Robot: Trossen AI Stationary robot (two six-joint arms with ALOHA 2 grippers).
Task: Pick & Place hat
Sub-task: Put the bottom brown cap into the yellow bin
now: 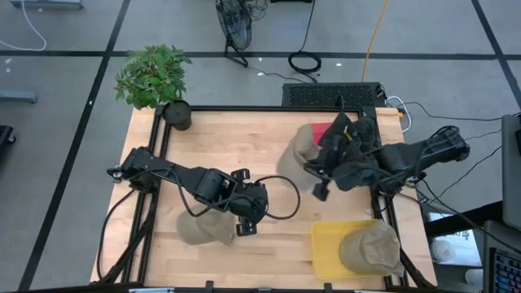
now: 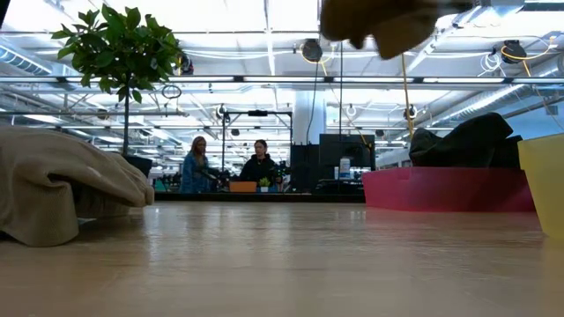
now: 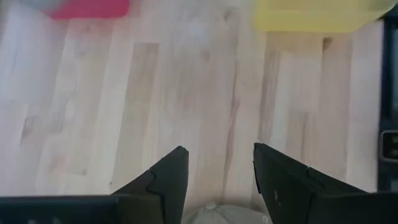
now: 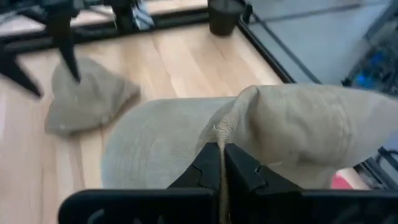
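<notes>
Right gripper (image 4: 221,163) is pinched tight on the brim of a khaki cloth bucket hat (image 4: 249,134), holding it up off the light wooden tabletop (image 1: 244,138) near the red plastic bin (image 1: 321,130) at the far right side. In the low view that hat (image 2: 388,26) hangs at the top edge, clear of the surface. Left gripper (image 3: 217,180) has its fingers partly open, nothing between them, sitting just above a second khaki cloth hat (image 1: 203,228) that lies crumpled on the table at the near left. A third khaki hat (image 1: 370,248) sits in the yellow plastic bin (image 1: 326,252) at the near right. Potted green plant (image 1: 155,77) at the far left corner.
</notes>
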